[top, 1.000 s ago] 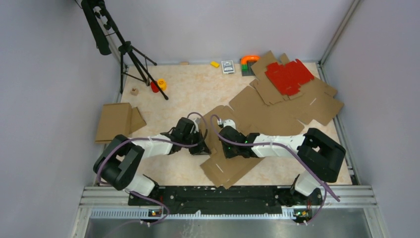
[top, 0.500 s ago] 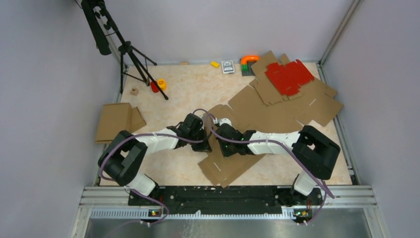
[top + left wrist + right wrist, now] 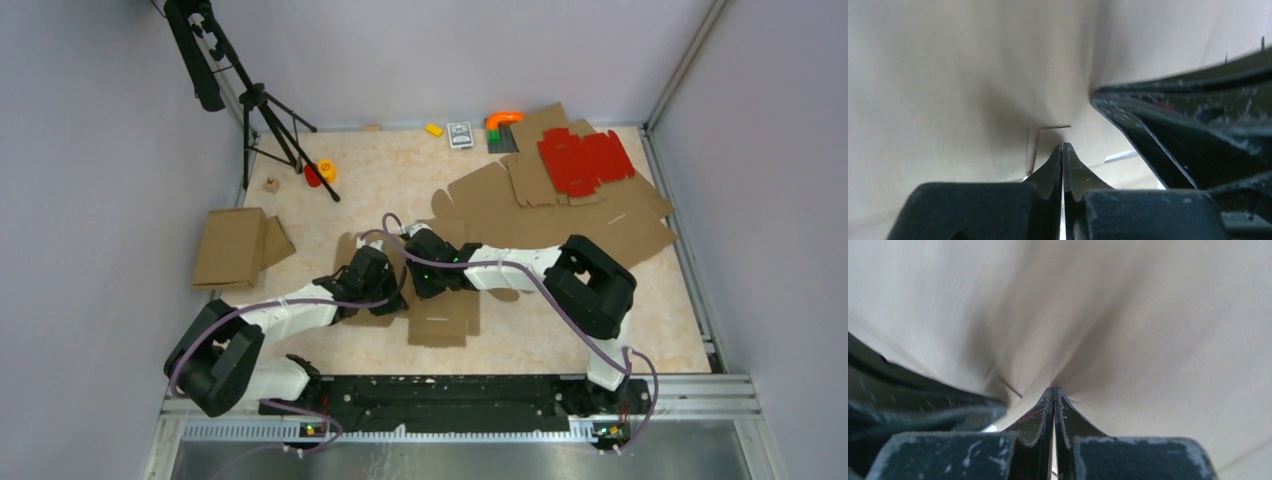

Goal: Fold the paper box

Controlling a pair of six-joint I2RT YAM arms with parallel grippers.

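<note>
The paper box [image 3: 440, 320] is a flat brown die-cut sheet lying mid-table, partly hidden under both wrists. My left gripper [image 3: 390, 292] is shut, and its fingertips [image 3: 1063, 146] press on the cardboard beside a cut slot [image 3: 1040, 131]. My right gripper [image 3: 424, 277] is shut too, tips [image 3: 1054, 389] down on the same sheet [image 3: 1148, 340], right beside the left one. Nothing sits between either pair of jaws. Each wrist view shows the other gripper's dark body close by: the right gripper [image 3: 1198, 130] and the left gripper [image 3: 908, 405].
More brown cardboard sheets [image 3: 560, 215] lie at the back right with a red die-cut sheet [image 3: 585, 160] on top. A folded cardboard piece [image 3: 235, 245] lies at the left. A tripod [image 3: 265, 110] and small toys [image 3: 320, 172] stand at the back.
Both arms swung left, the right one also slightly toward the back, staying shut. The paper box slid left and turned under them, and the back-right cardboard pile turned slightly.
</note>
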